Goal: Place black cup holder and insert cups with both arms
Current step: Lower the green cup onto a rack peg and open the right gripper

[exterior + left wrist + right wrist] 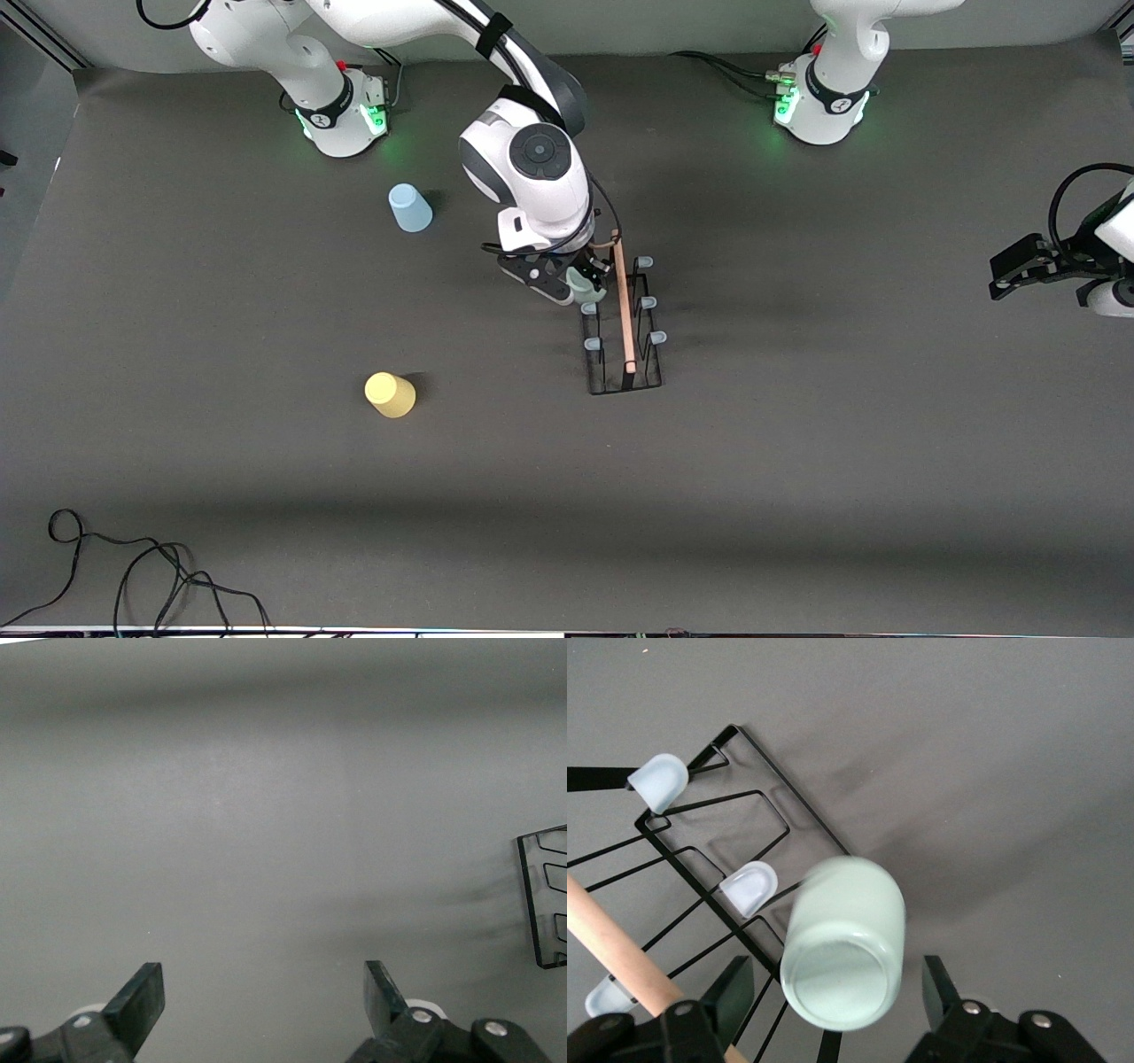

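The black cup holder (620, 387) stands mid-table, its wooden handle (625, 301) along the top. In the right wrist view its wire base (788, 788) and pale peg tips show. The pale green cup (582, 283) hangs mouth-down on a peg on the side toward the right arm's end, and looks blurred in the right wrist view (846, 943). My right gripper (589, 282) is open around it (837, 988), with a gap on each side. The light blue cup (410, 207) and the yellow cup (390, 394) lie on the table toward the right arm's end. My left gripper (1001, 279) waits open and empty (264, 992).
The black cup holder's end shows at the edge of the left wrist view. A black cable (133, 576) coils at the table corner nearest the front camera, at the right arm's end.
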Action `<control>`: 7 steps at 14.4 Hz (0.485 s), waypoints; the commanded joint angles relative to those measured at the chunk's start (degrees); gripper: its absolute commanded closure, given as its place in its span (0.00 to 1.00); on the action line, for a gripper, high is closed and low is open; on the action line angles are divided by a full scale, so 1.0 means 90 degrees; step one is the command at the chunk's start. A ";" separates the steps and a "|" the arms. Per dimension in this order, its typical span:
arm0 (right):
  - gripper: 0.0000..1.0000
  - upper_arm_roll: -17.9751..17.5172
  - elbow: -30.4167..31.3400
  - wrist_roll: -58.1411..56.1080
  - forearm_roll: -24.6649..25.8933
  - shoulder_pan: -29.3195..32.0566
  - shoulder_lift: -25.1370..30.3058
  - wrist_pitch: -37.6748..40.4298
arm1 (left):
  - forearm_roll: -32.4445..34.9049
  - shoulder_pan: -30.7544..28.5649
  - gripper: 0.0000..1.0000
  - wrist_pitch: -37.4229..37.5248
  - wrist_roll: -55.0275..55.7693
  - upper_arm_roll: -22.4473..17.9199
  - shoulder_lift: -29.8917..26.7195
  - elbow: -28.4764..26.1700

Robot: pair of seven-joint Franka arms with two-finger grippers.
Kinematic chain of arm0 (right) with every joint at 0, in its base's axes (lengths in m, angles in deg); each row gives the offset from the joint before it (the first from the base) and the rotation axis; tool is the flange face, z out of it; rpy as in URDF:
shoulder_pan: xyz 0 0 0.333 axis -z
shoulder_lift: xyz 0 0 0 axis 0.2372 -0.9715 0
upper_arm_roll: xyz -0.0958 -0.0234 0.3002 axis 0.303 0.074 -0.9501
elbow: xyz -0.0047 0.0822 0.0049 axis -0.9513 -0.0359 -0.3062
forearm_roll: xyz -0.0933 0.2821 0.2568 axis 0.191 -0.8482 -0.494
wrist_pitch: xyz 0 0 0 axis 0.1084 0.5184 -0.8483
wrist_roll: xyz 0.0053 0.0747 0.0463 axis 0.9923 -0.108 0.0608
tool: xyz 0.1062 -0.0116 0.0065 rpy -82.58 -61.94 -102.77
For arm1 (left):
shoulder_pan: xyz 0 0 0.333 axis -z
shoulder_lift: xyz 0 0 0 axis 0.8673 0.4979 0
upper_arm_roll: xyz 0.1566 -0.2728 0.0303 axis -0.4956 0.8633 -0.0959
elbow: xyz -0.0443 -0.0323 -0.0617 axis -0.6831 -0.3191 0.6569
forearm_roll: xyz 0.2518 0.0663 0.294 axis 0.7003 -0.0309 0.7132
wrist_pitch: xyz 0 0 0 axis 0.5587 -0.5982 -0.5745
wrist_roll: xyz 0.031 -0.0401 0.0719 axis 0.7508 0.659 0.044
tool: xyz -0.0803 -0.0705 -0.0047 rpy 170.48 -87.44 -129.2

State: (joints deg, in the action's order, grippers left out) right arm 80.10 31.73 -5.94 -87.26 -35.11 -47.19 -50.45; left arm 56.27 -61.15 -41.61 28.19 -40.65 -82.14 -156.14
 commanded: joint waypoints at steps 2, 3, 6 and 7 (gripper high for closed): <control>0.15 0.0112 -0.0255 0.0112 0.0128 0.0015 0.0088 0.0112 | 0.0009 0.0073 0.00 0.0049 0.0028 -0.0032 0.0060 0.0138; 0.15 0.0200 -0.0265 0.0044 0.0128 0.0035 0.0253 0.0248 | 0.0009 0.0073 0.00 0.0040 0.0028 -0.0032 0.0060 0.0138; 0.15 0.0764 -0.0683 -0.0987 0.0089 0.0074 0.0450 0.1368 | 0.0009 0.0073 0.00 0.0030 0.0028 -0.0032 0.0060 0.0138; 0.15 0.1009 -0.0820 -0.1465 0.0041 0.0074 0.0469 0.1691 | 0.0009 0.0073 0.00 0.0030 0.0028 -0.0032 0.0060 0.0128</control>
State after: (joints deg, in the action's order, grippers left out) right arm 85.90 26.75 -12.11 -86.75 -34.63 -44.06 -41.09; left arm 56.27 -61.15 -41.61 28.19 -40.62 -82.13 -156.15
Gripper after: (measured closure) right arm 0.145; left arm 0.000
